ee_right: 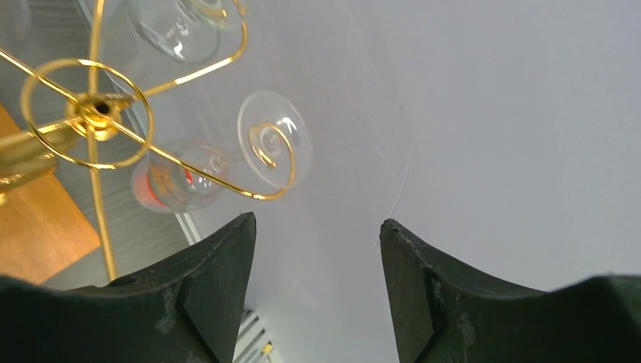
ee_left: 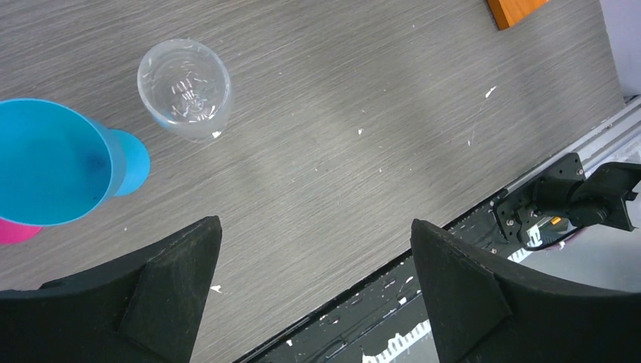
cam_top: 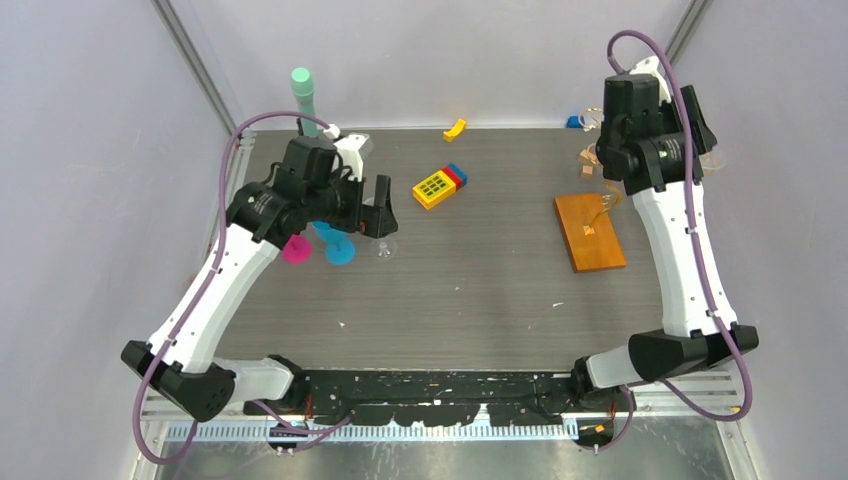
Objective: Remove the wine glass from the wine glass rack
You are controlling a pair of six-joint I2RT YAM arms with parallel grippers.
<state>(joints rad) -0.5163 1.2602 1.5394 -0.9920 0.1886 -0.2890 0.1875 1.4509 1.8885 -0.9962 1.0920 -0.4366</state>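
Up at the wine glass rack [ee_right: 91, 110], your right fingers [ee_right: 215, 272], like your left fingers [ee_left: 174, 280], are spread and empty, so the hanging wine glass [ee_right: 162, 189] awaits grasping.

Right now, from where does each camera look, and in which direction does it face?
Top view: sits above and behind the arms, faces down on the table; the left arm and right arm show.
Left wrist view: sits on the left arm, faces down at a clear glass and a blue cup; its open jaws show below.
Right wrist view: faces the gold rack and a hanging wine glass before the wall; its open jaws show below.
Shared: top and left wrist views both show the clear glass.
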